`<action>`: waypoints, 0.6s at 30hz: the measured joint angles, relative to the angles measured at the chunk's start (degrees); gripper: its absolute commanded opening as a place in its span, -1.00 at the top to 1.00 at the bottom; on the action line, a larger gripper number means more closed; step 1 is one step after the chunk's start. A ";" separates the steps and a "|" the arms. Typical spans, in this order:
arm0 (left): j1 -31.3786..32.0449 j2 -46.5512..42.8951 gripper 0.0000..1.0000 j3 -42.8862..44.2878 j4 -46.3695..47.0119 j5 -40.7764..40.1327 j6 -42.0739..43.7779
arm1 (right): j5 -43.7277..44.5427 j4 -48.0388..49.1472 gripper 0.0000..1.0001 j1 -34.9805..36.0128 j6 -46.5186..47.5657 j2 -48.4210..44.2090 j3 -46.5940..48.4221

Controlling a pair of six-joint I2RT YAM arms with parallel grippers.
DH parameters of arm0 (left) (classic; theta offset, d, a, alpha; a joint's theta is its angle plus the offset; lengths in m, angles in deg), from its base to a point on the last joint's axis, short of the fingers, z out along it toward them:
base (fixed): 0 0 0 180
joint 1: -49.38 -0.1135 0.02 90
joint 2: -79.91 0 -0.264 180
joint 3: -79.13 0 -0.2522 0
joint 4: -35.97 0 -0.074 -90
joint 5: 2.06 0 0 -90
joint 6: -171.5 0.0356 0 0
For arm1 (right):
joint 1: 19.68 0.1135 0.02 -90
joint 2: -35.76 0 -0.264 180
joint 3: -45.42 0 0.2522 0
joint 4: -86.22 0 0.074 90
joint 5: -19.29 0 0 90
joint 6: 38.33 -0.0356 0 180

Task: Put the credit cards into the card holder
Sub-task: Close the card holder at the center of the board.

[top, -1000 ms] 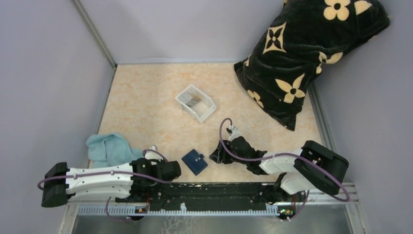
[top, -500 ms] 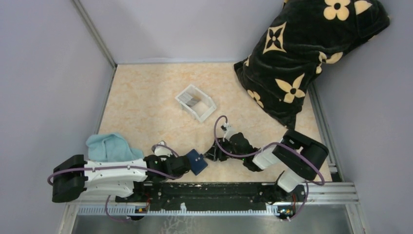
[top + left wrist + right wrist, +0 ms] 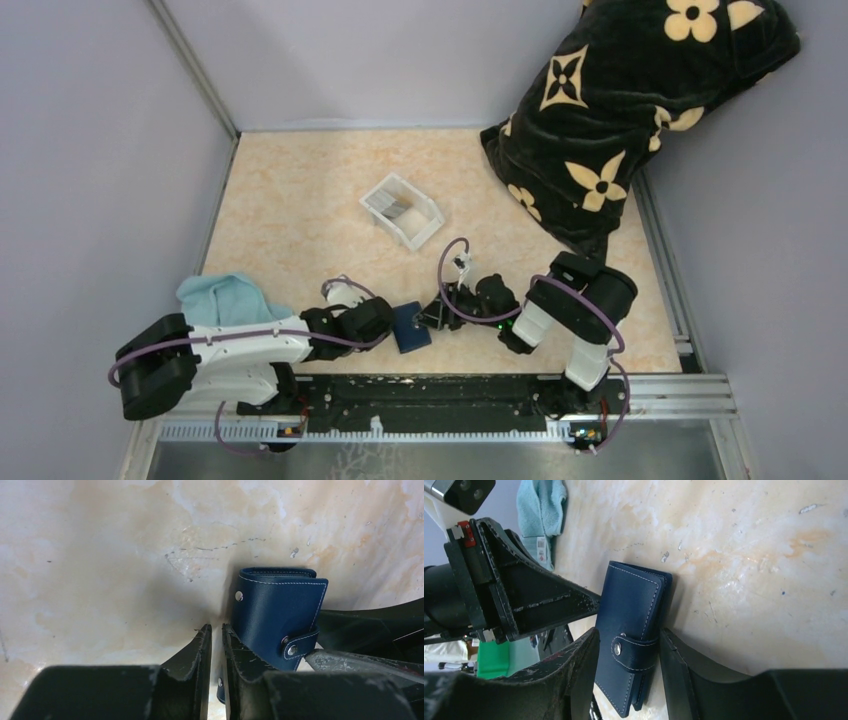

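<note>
The navy-blue card holder (image 3: 411, 328) lies shut on the table near the front edge, its strap snapped. My left gripper (image 3: 386, 321) is shut and empty, its right finger (image 3: 240, 652) pressed against the holder's left edge (image 3: 277, 615). My right gripper (image 3: 432, 318) is open, its jaws standing either side of the strap end of the holder (image 3: 634, 615), which lies between the fingers (image 3: 676, 655). The left arm's fingers (image 3: 549, 605) show in the right wrist view. The credit cards (image 3: 399, 208), grey and dark, stand in a white tray (image 3: 425, 228) farther back.
A teal cloth (image 3: 222, 300) lies at the left by the left arm and also shows in the right wrist view (image 3: 541, 505). A large black pillow (image 3: 620, 110) with tan flowers leans at the back right. Purple walls close in the table on three sides.
The left gripper has moved right up to the card holder. The right gripper has moved left until its jaws straddle the holder. The holder has shifted slightly.
</note>
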 measured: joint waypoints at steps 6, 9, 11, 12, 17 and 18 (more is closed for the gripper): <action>-0.61 2.23 0.60 1.27 1.55 1.03 2.01 | 1.42 2.40 0.04 -0.07 -0.68 -1.53 -3.67; -0.70 2.93 0.60 1.53 2.49 1.81 2.43 | 2.78 0.33 0.04 -0.07 -0.46 -3.76 -4.61; -0.83 2.91 0.60 1.42 2.86 2.32 2.67 | 3.80 -1.42 0.04 -0.04 -0.33 -5.53 -5.09; -0.87 2.91 0.60 1.36 3.04 2.47 2.75 | 4.22 -2.19 0.04 -0.04 -0.24 -6.38 -5.40; -0.92 2.82 0.60 0.90 4.39 3.45 2.99 | 7.06 -7.50 0.04 -0.04 0.48 -12.15 -7.34; -0.92 2.82 0.60 0.79 4.74 3.74 3.06 | 7.50 -8.41 0.04 -0.04 0.55 -13.14 -7.67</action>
